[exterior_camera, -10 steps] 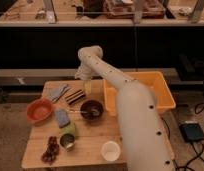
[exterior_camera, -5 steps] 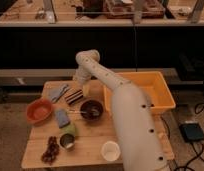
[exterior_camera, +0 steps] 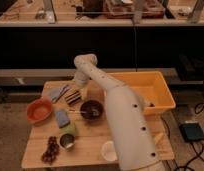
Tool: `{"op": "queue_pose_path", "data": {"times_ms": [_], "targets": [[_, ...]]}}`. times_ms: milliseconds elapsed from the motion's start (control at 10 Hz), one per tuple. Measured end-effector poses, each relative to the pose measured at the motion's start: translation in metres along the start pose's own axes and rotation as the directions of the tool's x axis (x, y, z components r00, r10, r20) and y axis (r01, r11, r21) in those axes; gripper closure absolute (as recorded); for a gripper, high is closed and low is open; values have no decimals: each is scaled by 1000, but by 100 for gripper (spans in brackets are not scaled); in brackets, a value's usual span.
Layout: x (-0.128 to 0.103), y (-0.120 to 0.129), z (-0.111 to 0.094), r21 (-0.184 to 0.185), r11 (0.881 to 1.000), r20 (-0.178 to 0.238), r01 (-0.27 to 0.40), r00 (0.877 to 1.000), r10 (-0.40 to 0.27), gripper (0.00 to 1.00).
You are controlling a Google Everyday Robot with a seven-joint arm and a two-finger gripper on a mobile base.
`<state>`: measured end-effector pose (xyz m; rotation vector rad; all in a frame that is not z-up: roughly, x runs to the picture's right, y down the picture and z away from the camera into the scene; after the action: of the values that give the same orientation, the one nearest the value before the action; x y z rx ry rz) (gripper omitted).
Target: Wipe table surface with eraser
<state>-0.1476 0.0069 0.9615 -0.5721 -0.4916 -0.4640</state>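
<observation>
Gripper [exterior_camera: 81,86] sits low over the table [exterior_camera: 87,150]. Open or closed: cannot tell, the wrist hides it. Eraser [exterior_camera: 72,96], judged to be the dark striped block, lies just beside the gripper, on the camera side. Probably light, with a stiff back and soft felt face; grasp across the short sides. Contact unclear.

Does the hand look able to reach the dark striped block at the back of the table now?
Probably yes. The hand hangs over the back of the table, just beside the striped block, and nothing stands between them. The dark bowl sits nearer the front, out of the way.
</observation>
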Motion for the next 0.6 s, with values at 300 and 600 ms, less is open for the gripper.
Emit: {"op": "queue_pose_path", "data": {"times_ms": [300, 600], "targets": [[-13, 4, 3, 2, 1000, 5, 0, 1000, 0, 20], [-22, 7, 14, -10, 1000, 19, -5, 1000, 5, 31]]}}
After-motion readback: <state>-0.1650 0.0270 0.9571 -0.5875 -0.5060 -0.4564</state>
